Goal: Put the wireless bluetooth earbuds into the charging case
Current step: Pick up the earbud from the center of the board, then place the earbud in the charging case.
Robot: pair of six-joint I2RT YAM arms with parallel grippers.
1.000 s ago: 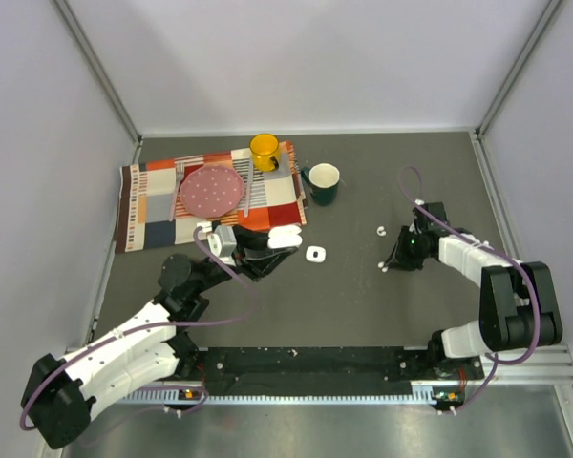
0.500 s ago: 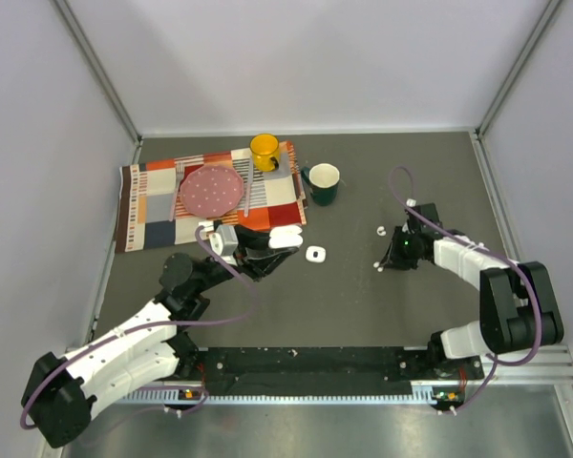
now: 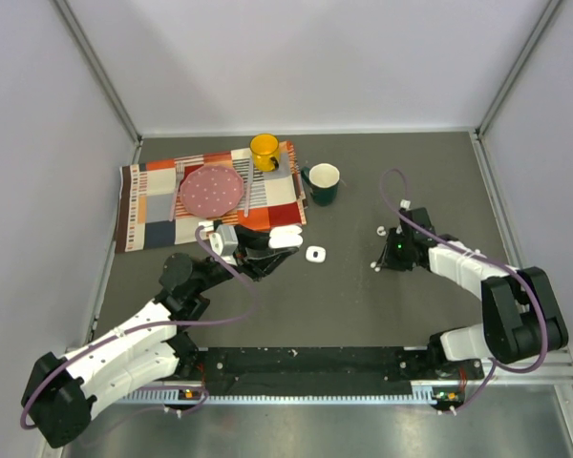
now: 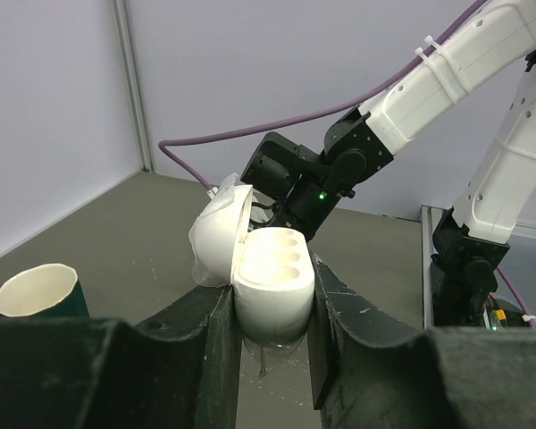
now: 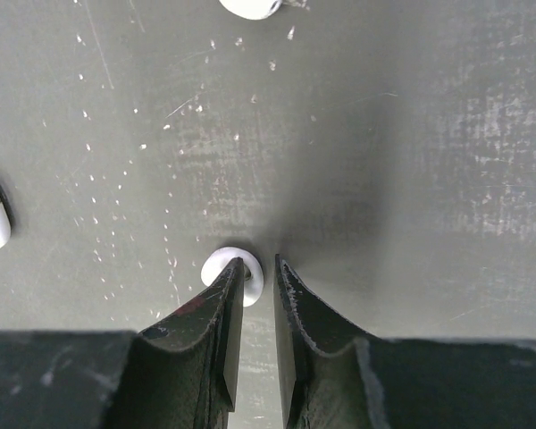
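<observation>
White glossy plastic earbud lies touching the right tool at its nine o'clock, just outside its barely parted, empty jaws.

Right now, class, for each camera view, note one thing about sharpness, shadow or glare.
Top view: even light, faint shadows. Left wrist view: the case is bright and sharp, the dark jaws in front soft. Right wrist view: a shadow darkens the table around the earbud; scratches show crisply, jaws blur.
</observation>
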